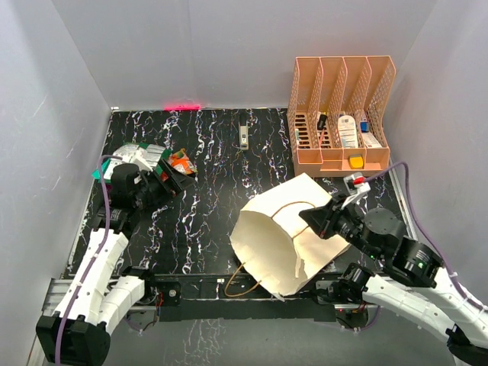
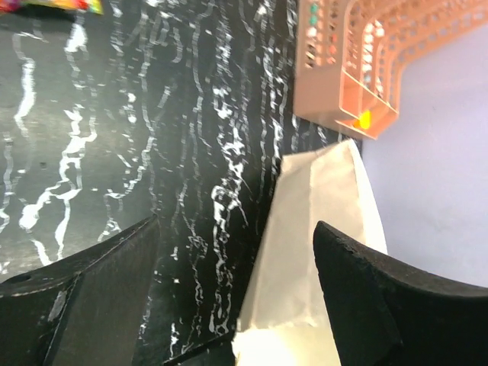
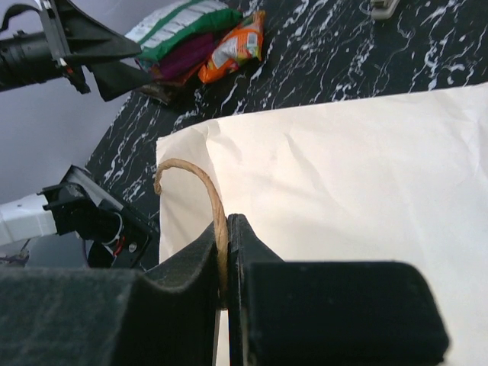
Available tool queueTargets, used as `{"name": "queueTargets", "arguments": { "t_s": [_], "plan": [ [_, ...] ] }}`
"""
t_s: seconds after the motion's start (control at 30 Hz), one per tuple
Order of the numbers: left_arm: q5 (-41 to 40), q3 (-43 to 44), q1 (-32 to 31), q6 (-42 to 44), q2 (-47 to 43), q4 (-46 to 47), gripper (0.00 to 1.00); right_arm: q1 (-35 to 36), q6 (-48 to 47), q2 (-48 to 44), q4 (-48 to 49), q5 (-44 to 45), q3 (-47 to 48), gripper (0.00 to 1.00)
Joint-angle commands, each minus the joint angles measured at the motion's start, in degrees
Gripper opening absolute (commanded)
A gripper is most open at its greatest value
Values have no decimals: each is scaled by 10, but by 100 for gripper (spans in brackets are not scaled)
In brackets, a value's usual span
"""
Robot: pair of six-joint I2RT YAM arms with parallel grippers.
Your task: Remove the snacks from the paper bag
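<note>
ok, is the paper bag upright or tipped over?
Tipped: the paper bag lies on its side, mouth opening sideways, not up. The right gripper, jaws shut, pinches its cord handle.

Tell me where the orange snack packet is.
Top view: the orange snack packet lies left on the table, beside the green-and-silver packet, just beyond the left hand.

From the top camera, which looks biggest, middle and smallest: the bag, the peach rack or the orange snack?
1. Bag and rack: they look about alike, too close to rank.
2. Orange snack: far smaller.
</note>
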Motion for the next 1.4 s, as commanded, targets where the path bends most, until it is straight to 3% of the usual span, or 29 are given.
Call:
{"name": "queueTargets", "arguments": {
  "t_s": [0.0,0.17,0.27,0.4,0.53,0.63,0.8,0.93,1.03,1.17,1.3,1.37],
  "plan": [
    [117,-28,-23,-3,-23,53,79,1,34,31,28,-17,-7,8],
    [185,-114,-52,-52,-46,168,82,1,79,30,34,52,-27,8],
    [183,-142,-89,-78,-57,214,83,1,111,41,66,52,-58,8],
    [153,-124,-122,-53,-65,177,84,1,107,85,145,31,-82,8],
    [137,-88,-123,1,-46,91,85,2,89,150,201,26,-67,8],
    [150,-78,-123,9,-47,76,85,1,67,196,249,-12,-49,8],
    [167,-99,-130,-45,-96,131,85,1,31,233,200,-39,-1,8],
    [140,-163,-169,-122,-137,221,81,1,34,190,142,-8,-5,8],
    [85,-191,-239,-155,-129,277,75,1,42,137,109,17,-13,8],
    [-44,-179,-395,-134,-57,322,70,1,54,91,73,42,-19,8],
    [-253,-151,-568,-123,18,336,47,1,58,86,53,44,-6,8],
    [-315,-143,-633,-105,63,384,42,1,58,88,43,48,3,8]
  ]
}}
